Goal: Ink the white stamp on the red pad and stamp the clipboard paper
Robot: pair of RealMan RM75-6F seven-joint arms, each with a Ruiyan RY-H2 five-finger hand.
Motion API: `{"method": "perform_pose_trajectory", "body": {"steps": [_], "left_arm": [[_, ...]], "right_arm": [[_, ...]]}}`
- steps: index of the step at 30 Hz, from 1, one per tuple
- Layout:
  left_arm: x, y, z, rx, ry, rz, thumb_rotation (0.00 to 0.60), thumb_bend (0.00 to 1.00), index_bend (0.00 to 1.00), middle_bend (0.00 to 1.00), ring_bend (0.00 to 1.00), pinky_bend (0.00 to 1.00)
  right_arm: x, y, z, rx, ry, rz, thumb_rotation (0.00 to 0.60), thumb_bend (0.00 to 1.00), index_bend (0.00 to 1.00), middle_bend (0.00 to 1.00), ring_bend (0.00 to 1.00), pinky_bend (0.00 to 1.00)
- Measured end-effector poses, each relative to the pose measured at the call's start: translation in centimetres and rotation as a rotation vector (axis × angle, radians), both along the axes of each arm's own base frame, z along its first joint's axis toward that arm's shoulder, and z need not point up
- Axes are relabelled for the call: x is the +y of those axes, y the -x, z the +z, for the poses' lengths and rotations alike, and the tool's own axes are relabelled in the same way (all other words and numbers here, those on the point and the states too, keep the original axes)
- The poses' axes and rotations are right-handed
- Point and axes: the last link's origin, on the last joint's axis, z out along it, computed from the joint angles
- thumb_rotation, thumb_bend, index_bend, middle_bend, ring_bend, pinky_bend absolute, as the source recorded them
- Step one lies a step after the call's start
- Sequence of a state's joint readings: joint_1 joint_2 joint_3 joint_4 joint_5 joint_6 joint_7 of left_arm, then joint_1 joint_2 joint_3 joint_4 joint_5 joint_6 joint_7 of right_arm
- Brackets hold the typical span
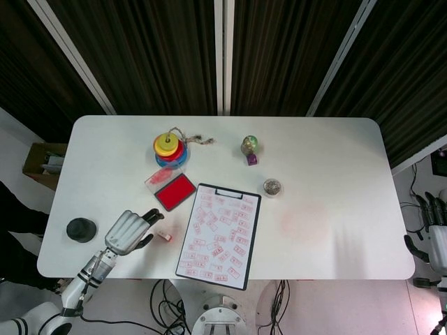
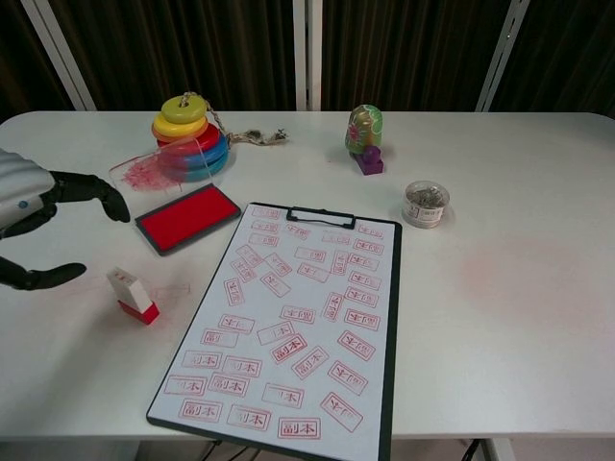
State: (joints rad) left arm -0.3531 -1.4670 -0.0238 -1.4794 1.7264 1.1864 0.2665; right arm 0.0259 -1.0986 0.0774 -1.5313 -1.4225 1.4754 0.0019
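Note:
The white stamp with a red base (image 1: 164, 236) (image 2: 134, 296) lies on the table left of the clipboard. The red ink pad (image 1: 175, 191) (image 2: 186, 217) sits open behind it, its clear lid (image 2: 152, 170) leaning at the back. The clipboard paper (image 1: 218, 234) (image 2: 291, 324) carries several red stamp marks. My left hand (image 1: 128, 231) (image 2: 36, 223) hovers just left of the stamp, open, fingers spread and pointing toward it, holding nothing. My right hand (image 1: 438, 241) stays off the table's right edge, fingers apart and empty; the chest view does not show it.
A coloured ring stacker (image 1: 170, 149) with a cord stands behind the pad. A small painted figure (image 1: 249, 146) on a purple block and a round clear tub (image 1: 272, 187) sit right of the clipboard's top. A black round object (image 1: 81, 229) lies at the table's left edge.

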Motion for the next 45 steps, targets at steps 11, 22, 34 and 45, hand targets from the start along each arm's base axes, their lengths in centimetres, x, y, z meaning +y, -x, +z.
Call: {"method": "perform_pose_trajectory", "body": {"steps": [11,22,34,45], "left_arm": [[0.4,0.0,-2.4,0.05,0.081,0.006,0.6,0.31,0.35,0.35,0.91,0.98],[-0.1,0.0,-3.5,0.02,0.084,-0.032,0.6,0.34,0.45,0.44,0.93,1.0],[0.3,0.1,-4.0,0.014,0.087,-0.029,0.6,0.37,0.48,0.47,0.93,1.0],[0.6,0.5,-4.5,0.011,0.091,-0.021,0.6,0.37,0.53,0.52,0.94,1.0]], "right_arm": [[-0.3,-0.1,0.1,0.003,0.0,-0.001,0.6,0.22,0.0,0.0,0.0,0.0],[-0.3,-0.2,-0.1,0.001,-0.005,0.001,0.6,0.22,0.0,0.0,0.0,0.0],[-0.3,0.2,-0.1,0.0,-0.006,-0.011,0.6,0.23,0.0,0.0,0.0,0.0],[-0.2,0.5,-0.1,-0.003,-0.006,-0.02,0.6,0.23,0.0,0.0,0.0,0.0]]}}
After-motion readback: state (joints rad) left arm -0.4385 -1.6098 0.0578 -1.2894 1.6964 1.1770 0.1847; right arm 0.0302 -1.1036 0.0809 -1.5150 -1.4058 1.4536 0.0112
